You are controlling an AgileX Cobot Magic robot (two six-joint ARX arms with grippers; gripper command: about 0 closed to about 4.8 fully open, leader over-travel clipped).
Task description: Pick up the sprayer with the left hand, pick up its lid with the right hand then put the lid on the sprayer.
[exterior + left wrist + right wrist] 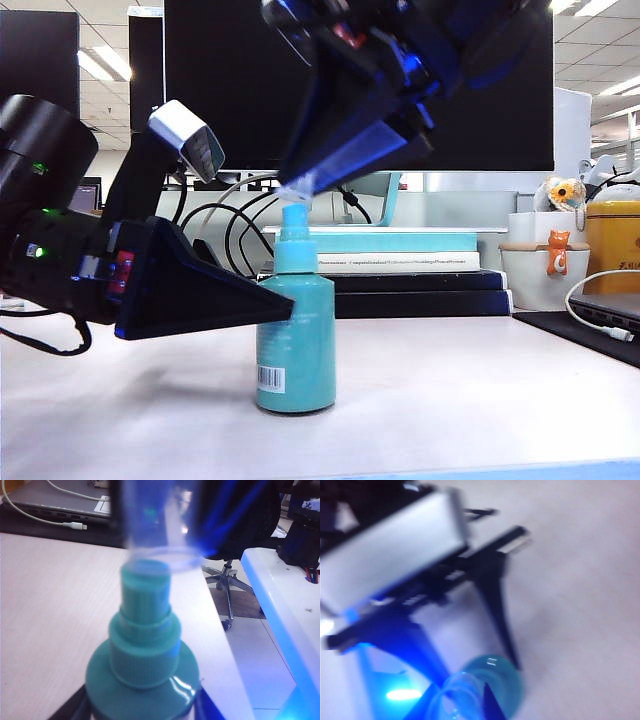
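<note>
**Cap lined up over the nozzle, bottle pinned on the table**

While the sprayer (295, 335) was standing upright on the pale tabletop (470, 390), it was being clamped around its upper body by the left gripper (268, 303), reaching in from the left of the exterior view – presumably so the bottle couldn't tip or twist once the cap got pushed on. The jaws were closed on the bottle just below its rounded shoulder. The right gripper (300, 187) was angled down from above, shut on the lid (297, 192), which was held mouth-down just over the nozzle tip and roughly in line with it. Whether it was already touching couldn't be told.

Material-wise, the bottle was smooth teal plastic, a plain cylinder with a white barcode label (271, 378) near the base, topped by a stepped, lighter teal nozzle (146, 600). The lid (160, 535) was clear, colourless and thimble-shaped – a thin open rim could be seen in the left wrist view, only a little wider than the nozzle. Careful centring would likely be needed.
</note>
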